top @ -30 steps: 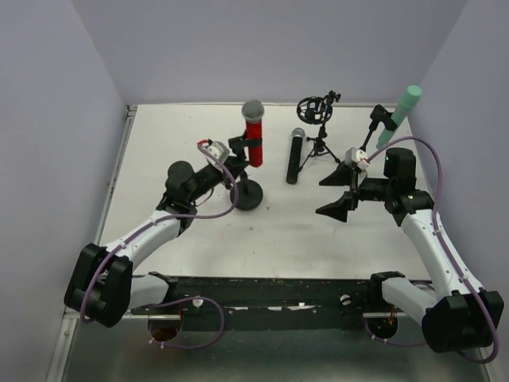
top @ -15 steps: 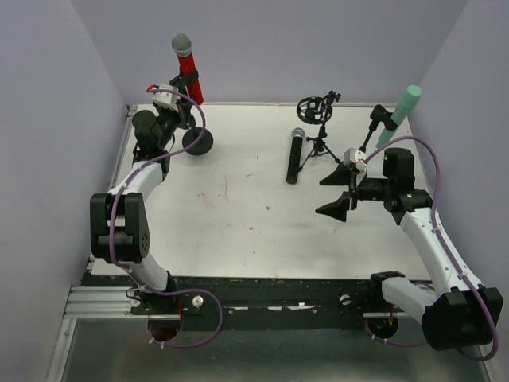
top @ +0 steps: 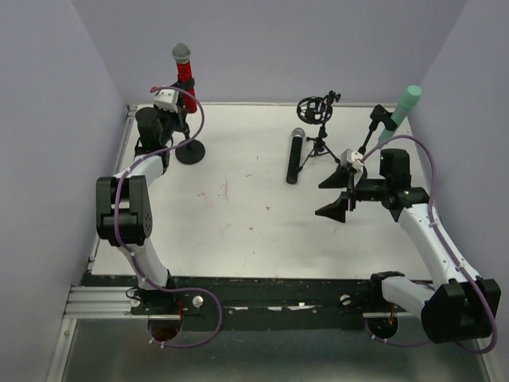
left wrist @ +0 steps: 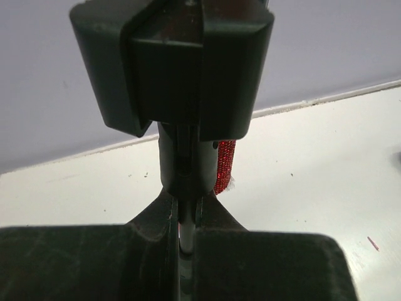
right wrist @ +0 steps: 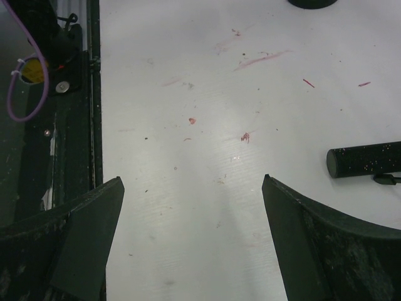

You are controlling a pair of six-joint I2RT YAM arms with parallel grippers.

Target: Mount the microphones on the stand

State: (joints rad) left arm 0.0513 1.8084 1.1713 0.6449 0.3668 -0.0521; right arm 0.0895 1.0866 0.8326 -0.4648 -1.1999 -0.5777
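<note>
Top external | left hand [top: 178,119] clamped on stand [top: 190,151] bearing red microphone [top: 185,76] | right hand [top: 325,196] wide open, empty

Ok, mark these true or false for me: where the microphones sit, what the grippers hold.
1. The black microphone with the silver mesh head lies flat on the white table. True.
2. The red-bodied microphone with the grey mesh head lies on the table. False: it stands upright in the clip of the round-based black stand.
3. The right gripper is shut on the mint-green microphone. False: it is open and empty; that microphone sits clipped on the stand at the far right.
4. The left gripper is closed on the round-based black stand. True.
</note>
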